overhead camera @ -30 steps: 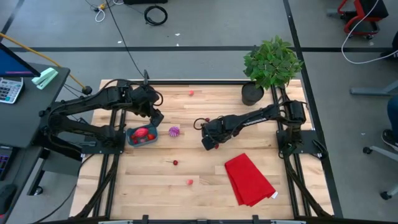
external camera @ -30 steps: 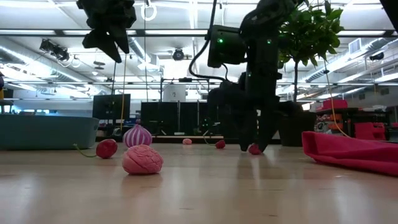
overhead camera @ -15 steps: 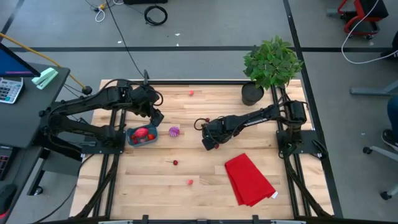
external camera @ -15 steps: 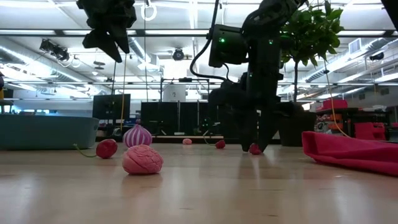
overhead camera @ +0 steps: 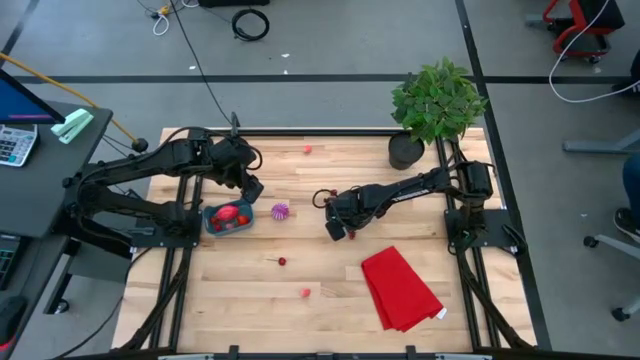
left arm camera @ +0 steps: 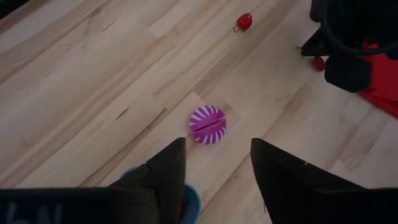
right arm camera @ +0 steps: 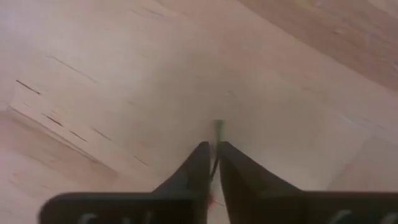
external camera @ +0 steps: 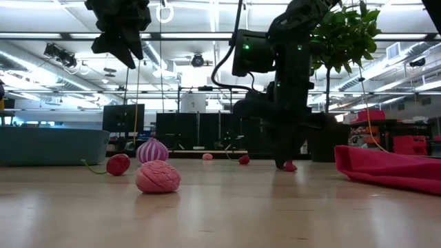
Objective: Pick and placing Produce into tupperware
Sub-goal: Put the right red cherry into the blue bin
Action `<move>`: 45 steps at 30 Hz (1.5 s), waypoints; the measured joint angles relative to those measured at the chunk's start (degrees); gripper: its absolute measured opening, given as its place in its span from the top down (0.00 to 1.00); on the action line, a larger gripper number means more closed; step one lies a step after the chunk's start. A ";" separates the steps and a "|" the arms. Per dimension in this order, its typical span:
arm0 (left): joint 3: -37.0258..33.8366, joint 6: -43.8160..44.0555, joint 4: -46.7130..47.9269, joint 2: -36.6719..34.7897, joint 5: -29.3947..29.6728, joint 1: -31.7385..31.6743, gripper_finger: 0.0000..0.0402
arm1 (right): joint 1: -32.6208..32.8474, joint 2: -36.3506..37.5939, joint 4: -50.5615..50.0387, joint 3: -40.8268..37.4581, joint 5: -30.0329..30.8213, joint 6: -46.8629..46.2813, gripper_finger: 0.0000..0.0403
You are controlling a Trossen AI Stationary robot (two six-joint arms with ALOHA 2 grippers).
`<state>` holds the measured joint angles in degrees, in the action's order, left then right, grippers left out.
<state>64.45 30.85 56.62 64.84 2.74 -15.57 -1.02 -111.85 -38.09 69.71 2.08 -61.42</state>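
Note:
The teal tupperware (overhead camera: 212, 226) sits at the table's left with red produce (overhead camera: 231, 213) inside. My left gripper (overhead camera: 252, 187) hangs open above its far right corner, touching nothing; the left wrist view shows the purple-and-white piece (left arm camera: 208, 124) on the wood beyond the open fingers. Near the table's middle, my right gripper (overhead camera: 341, 229) points straight down, shut on a small red piece (external camera: 290, 166). Loose on the wood lie a cherry (overhead camera: 282, 262), a pink piece (overhead camera: 305, 293) and another small piece (overhead camera: 308, 150). My right gripper comes from above with its fingers (right arm camera: 198, 163) almost together on the small red piece. A thin green stem (right arm camera: 218, 129) sticks out between the fingertips. In the low view the red piece (external camera: 290, 166) rests on the table at the foot of the fingers.
A folded red cloth (overhead camera: 400, 288) lies near the front right. A potted plant (overhead camera: 432, 100) stands at the far right corner. Bare wood stretches along the near side of the table.
My right gripper has shut on the small red piece without leaving its place; the piece has shifted a little along the table at the fingers' foot.

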 joint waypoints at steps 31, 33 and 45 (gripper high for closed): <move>35.11 -12.28 4.30 -0.09 0.68 -9.34 0.57 | -7.23 21.12 37.82 0.11 1.95 28.77 0.99; 36.52 -12.24 3.79 -0.05 0.66 -10.39 0.57 | -7.23 21.22 38.55 0.11 2.01 29.23 0.99; 37.62 -12.17 3.24 0.02 0.68 -13.00 0.57 | -7.06 12.16 36.92 14.01 -2.63 35.24 0.99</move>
<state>102.06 18.68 59.86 64.85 3.42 -28.58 -8.08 -99.69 -1.18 83.72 -0.55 -26.18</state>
